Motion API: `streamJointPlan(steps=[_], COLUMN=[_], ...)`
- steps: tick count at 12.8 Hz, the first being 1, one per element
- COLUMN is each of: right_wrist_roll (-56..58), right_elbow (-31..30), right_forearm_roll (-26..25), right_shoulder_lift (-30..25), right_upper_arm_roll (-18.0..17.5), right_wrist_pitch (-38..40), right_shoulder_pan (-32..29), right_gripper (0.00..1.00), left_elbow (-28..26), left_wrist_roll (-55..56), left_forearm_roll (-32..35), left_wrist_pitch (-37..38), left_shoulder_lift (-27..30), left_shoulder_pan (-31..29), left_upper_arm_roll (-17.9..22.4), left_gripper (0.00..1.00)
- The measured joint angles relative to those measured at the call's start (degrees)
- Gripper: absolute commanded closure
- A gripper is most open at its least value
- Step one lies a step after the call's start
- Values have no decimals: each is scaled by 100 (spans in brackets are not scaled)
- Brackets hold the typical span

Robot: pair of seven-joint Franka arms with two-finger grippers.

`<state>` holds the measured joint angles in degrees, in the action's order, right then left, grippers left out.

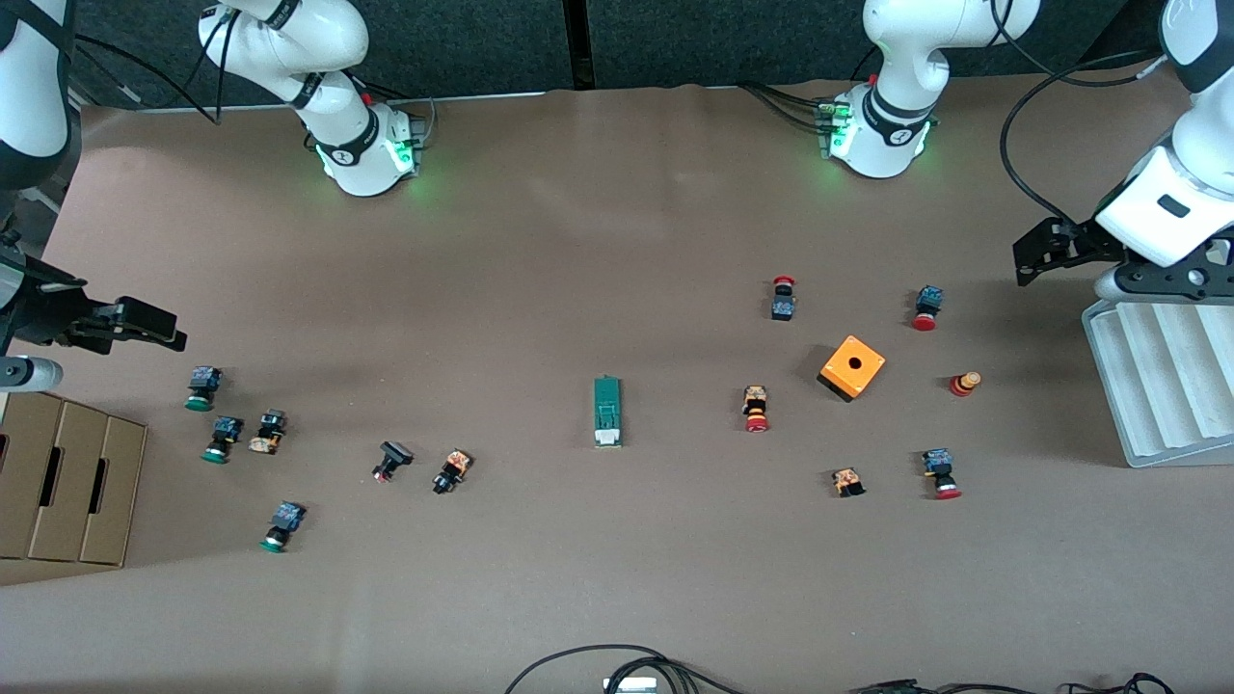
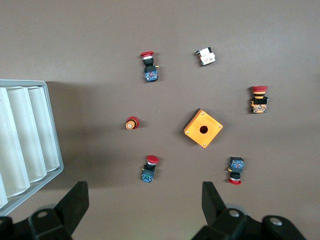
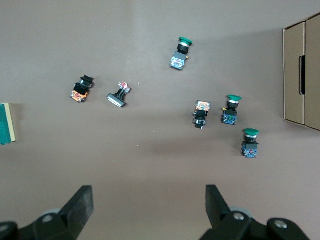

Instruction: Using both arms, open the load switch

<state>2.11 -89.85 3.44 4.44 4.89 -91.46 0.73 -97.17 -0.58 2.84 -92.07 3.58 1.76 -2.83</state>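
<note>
- A green-capped push button (image 1: 281, 525) lies nearest the front camera, at about eight o'clock from the table's middle, toward the right arm's end.
- Brown cardboard boxes (image 1: 67, 482) sit at that same end of the brown table (image 1: 617, 598).
- Red-capped push buttons (image 1: 940, 472) lie scattered toward the left arm's end, at about two to three o'clock from the load switch.
- The narrow green rectangular load switch (image 1: 607, 411) lies flat near the table's middle, its white end pointing at six o'clock toward the front camera; nothing touches it. The right wrist view catches its edge (image 3: 7, 123).
- An orange plastic cube with a round hole (image 1: 852, 367) sits at about three o'clock from the load switch, well apart from it.
- A pale grey ribbed tray (image 1: 1157, 386) rests at the left arm's end of the table.
- The right gripper (image 1: 145, 323) hangs at nine o'clock, over the table's edge above the green-capped buttons, fingers (image 3: 80, 202) spread apart and empty; this arm waits.
- The left gripper (image 1: 1046, 251) hangs at about two o'clock beside the tray, fingers (image 2: 75, 202) also spread wide, holding nothing.
</note>
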Motion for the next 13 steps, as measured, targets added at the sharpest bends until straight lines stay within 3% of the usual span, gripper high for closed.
streamJointPlan(steps=[13], right_wrist_roll=[4], right_elbow=[-28], right_forearm_roll=[0], right_shoulder_lift=[4], right_upper_arm_roll=[0], right_wrist_pitch=[0], right_shoulder_pan=[0], right_gripper=[0], left_elbow=[0], left_wrist_roll=[0], left_forearm_roll=[-1], left_wrist_pitch=[0], left_shoulder_lift=[0], left_shoulder_pan=[27], left_upper_arm_roll=[-68], left_gripper=[0])
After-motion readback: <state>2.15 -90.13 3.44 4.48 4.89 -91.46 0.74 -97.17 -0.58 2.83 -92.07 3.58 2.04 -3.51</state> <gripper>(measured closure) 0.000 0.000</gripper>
